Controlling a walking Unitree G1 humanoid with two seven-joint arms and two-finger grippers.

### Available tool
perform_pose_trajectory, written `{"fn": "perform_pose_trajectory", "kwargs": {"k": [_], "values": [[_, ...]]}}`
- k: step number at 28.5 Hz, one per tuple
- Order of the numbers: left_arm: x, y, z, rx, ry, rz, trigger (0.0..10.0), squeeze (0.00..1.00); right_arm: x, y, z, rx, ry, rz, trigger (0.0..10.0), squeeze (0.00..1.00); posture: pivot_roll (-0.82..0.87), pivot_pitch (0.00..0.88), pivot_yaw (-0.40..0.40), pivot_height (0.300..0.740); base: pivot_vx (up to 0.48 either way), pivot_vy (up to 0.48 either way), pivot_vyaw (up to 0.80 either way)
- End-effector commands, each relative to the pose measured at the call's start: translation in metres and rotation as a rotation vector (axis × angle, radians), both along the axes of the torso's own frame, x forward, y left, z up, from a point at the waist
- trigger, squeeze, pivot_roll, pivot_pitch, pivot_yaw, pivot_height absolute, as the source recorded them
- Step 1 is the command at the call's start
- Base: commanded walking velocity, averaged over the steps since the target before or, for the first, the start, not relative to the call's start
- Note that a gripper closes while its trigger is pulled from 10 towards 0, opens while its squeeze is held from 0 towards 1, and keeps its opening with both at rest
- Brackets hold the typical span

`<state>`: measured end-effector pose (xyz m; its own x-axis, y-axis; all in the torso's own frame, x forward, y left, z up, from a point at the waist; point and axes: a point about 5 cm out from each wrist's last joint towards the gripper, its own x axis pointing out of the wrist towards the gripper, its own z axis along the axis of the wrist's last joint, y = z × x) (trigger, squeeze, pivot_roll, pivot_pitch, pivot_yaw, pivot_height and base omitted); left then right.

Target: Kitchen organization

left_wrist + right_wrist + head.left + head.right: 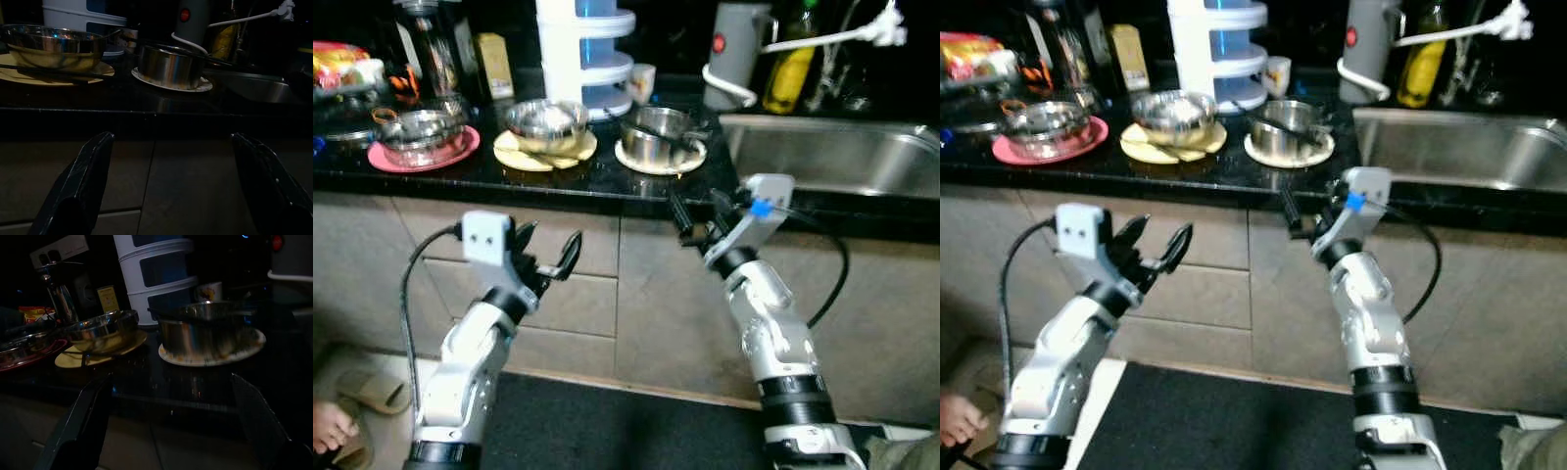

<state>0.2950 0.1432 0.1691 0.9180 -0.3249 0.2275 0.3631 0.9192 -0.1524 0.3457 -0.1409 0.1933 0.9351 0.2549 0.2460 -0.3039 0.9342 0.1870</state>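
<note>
Three sets stand in a row on the black counter (pixel 607 181): a bowl on a pink plate (pixel 421 137), a steel bowl on a yellow plate (pixel 546 122), and a steel pot on a white plate (pixel 658 137). My left gripper (pixel 548 257) is open in front of the cabinet drawers, below the counter edge and under the yellow plate. My right gripper (pixel 698 208) is open at the counter's front edge, just below the white plate. In the right wrist view the steel pot (pixel 205 330) sits straight ahead between the fingers, which hold nothing.
A steel sink (pixel 832 157) fills the counter's right end. Behind the plates stand a white stacked container (pixel 585 49), a grey kettle (pixel 739 44) and bottles (pixel 790 59). A person's hand (pixel 328 426) and a sandal (pixel 372 392) are at lower left, beside a dark mat (pixel 607 431).
</note>
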Motion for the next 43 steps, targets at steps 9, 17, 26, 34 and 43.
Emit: {"fn": "perform_pose_trajectory", "kwargs": {"k": [9,17,26,34,43], "values": [[0.0,0.0,-0.001,0.01,0.006,-0.011,10.0,0.0,0.001,0.005,0.026,0.063,-0.07,0.034,10.0,0.0,-0.05,0.0,-0.056,0.74,0.385,0.0,-0.35],[-0.001,-0.004,0.0,0.005,0.004,-0.038,10.0,0.0,-0.002,0.0,0.047,0.087,-0.155,0.038,10.0,0.0,-0.05,0.0,-0.057,0.74,0.384,0.0,-0.34],[-0.01,-0.018,0.005,-0.021,-0.016,-0.179,10.0,0.0,-0.004,-0.008,0.063,0.085,-0.211,0.056,10.0,0.0,-0.05,0.0,-0.064,0.74,0.362,0.0,0.0],[-0.03,-0.038,0.01,0.014,-0.029,-0.44,10.0,0.0,-0.007,-0.011,0.069,0.019,-0.241,0.116,10.0,0.0,-0.05,0.0,-0.064,0.74,0.032,0.0,0.0],[-0.039,-0.047,0.008,0.04,-0.014,-0.513,10.0,0.0,-0.035,0.001,0.085,-0.317,-0.195,0.554,10.0,0.0,-0.05,0.0,-0.061,0.74,0.0,0.0,0.0]]}}
